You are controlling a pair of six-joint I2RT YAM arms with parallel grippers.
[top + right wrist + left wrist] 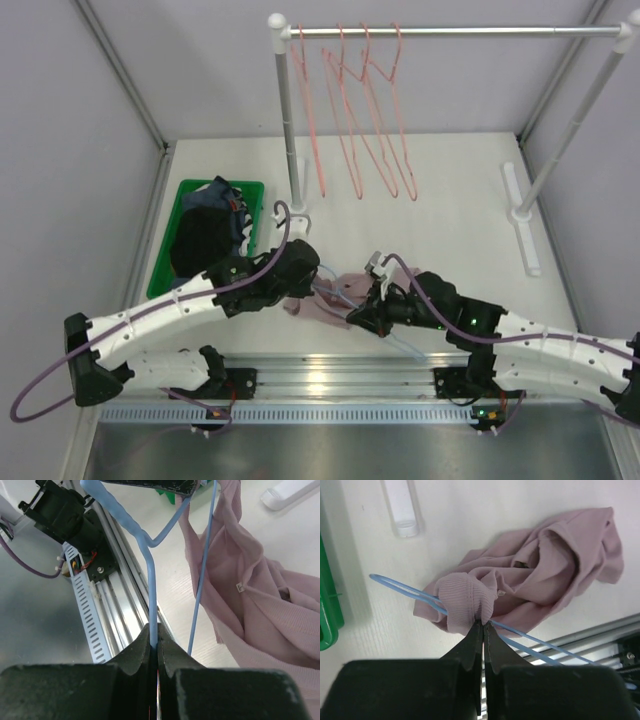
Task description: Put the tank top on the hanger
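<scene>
Left wrist: tank top (545,580) between fingers (470,650)

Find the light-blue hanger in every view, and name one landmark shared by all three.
Top external: the hanger shows at centre, partly hidden by the grippers.
Left wrist: the hanger crosses from left-centre to lower right.
Right wrist: the hanger rises from bottom centre to the top.
Shared landmark: the tank top, draped on it.

Left gripper (482,625): green bin (327,615) blocks its left, white rack foot (402,507) stands ahead-left, tank top (545,565) on hanger (151,595) is heaped directly ahead. Right gripper (352,318): to its right, past the tank top, bare table (460,200) is passable.
</scene>
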